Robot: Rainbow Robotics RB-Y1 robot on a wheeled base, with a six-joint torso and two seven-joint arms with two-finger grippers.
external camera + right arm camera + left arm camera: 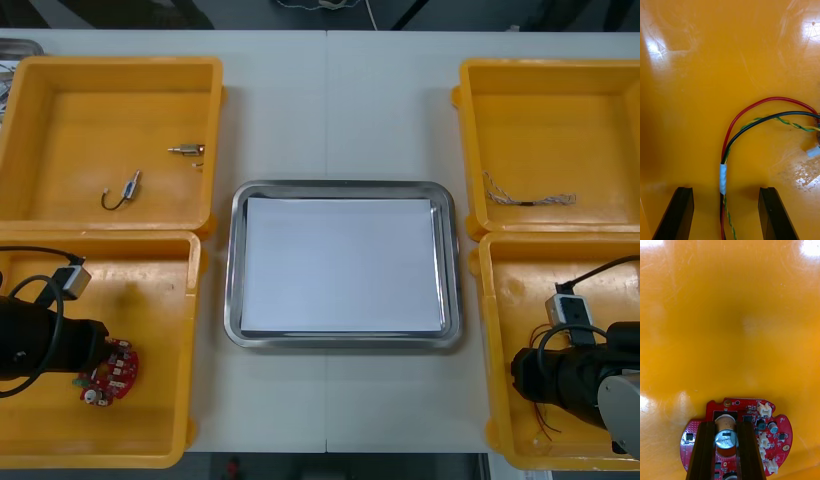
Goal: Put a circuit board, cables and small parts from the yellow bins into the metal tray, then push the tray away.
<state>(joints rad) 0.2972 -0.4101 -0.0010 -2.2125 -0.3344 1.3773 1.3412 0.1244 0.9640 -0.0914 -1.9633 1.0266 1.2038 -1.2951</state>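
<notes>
Left end effector is found low in the near-left bin, its fingers clenched on a brown-sided, silver-topped cylinder that stands on the board. The board is seen to be round and red, with a notched edge, white connectors along one side, small black chips and gold-ringed holes; whether it is lifted off the bin floor cannot be told. Over in the near-right bin, the right end effector is held released, one finger to each side of the cables without touching them. These are a red, a black and a twisted green-and-yellow lead, bound together by a white band just ahead of the fingers and curving away to one side. At the middle of the bench, between the bins, the tray is set, shiny at the rim and white inside. Small metal parts are scattered in the far-left bin, and a thin twisted cable is laid in the far-right bin.
</notes>
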